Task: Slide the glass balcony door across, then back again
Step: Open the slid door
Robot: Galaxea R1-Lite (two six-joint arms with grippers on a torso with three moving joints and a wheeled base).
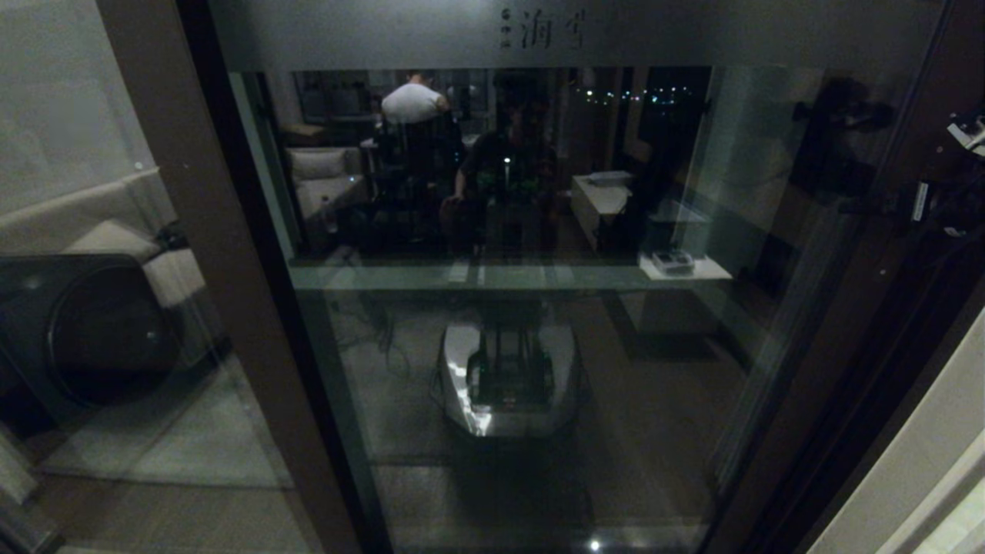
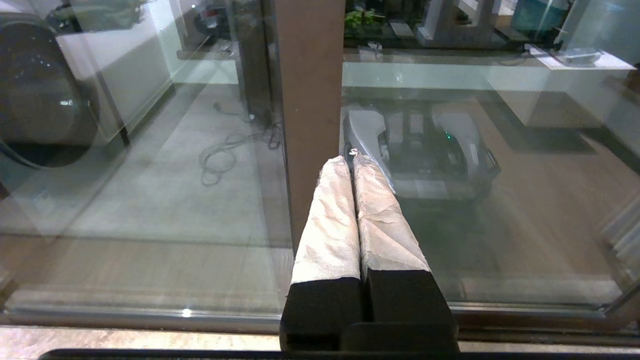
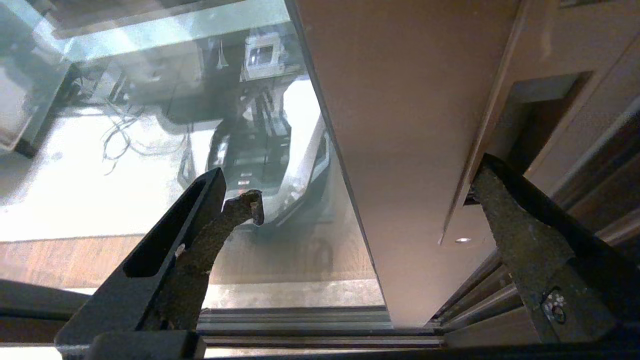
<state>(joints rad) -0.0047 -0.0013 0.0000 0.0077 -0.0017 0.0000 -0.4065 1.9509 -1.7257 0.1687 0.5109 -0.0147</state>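
Black and rough-padded, the fingers of my right gripper (image 3: 367, 200) stood spread wide apart, holding nothing. They straddled the brown stile of the glass balcony door (image 3: 400, 125): one fingertip (image 3: 247, 202) hung in front of the pane, the other (image 3: 500, 200) sat at the mouth of the narrow recessed handle (image 3: 540, 115) cut into the edge of the frame. Whether that pad actually touched the recess wall I could not tell. In the head view my right arm (image 1: 950, 192) reached in from the right edge, raised to about mid-frame, against the door's right stile.

My left gripper (image 2: 352, 162) pointed forward and downward, its two white-wrapped fingers (image 2: 330, 225) pressed flat together with nothing between them. Their tips lay just before the brown upright (image 2: 307, 100), where that post meets the pane, though I could not tell if they touched it.

Beyond my fingers the door filled most of the head view, its glass (image 1: 523, 346) running between the left upright (image 1: 223, 254) and the stile by my right arm. Along its top ran a frosted band with characters (image 1: 542, 29). Reflected in the pane was my own base (image 1: 508, 377). Farther off, behind the glass on the left, sat a dark machine with a round drum door (image 1: 85, 331).
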